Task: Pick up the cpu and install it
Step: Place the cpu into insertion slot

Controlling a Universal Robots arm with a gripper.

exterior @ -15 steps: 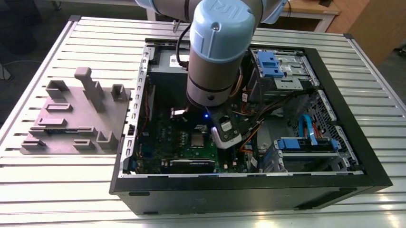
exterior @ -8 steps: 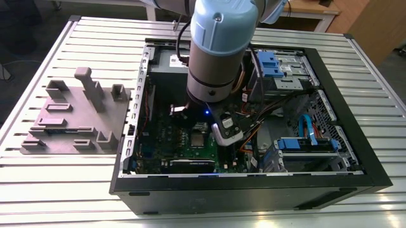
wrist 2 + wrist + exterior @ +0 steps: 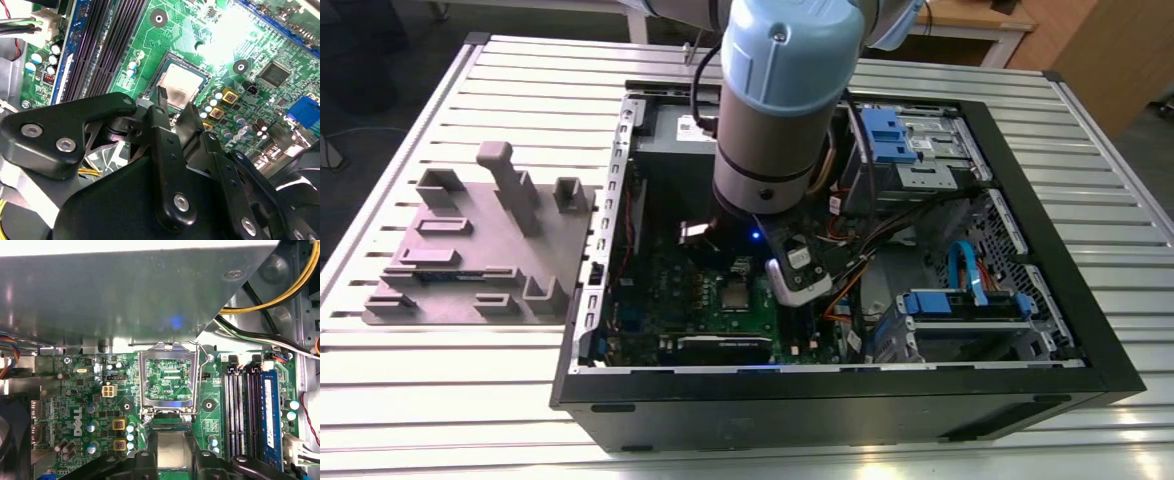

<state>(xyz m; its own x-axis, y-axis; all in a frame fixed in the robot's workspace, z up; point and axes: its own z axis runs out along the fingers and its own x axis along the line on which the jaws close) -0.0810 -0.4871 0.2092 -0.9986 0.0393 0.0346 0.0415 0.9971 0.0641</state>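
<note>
The cpu (image 3: 182,82), a small square chip with a silvery top, lies level in the socket frame on the green motherboard (image 3: 250,45). In the first wrist view the cpu (image 3: 172,450) sits just below the socket's raised load plate (image 3: 166,377). My gripper (image 3: 176,102) has its black fingers (image 3: 161,97) just above the chip, partly open. The gripper (image 3: 174,465) also shows in the first wrist view. In the exterior view the arm (image 3: 774,110) reaches down into the open computer case (image 3: 854,400), above the cpu (image 3: 734,292).
Long black memory slots (image 3: 245,410) and a blue-edged stick (image 3: 268,415) run beside the socket. A grey metal box (image 3: 125,295) and loose cables (image 3: 270,300) stand close by. Blue drive cages (image 3: 961,300) fill the case's right. A grey fixture block (image 3: 480,240) stands on the table's left.
</note>
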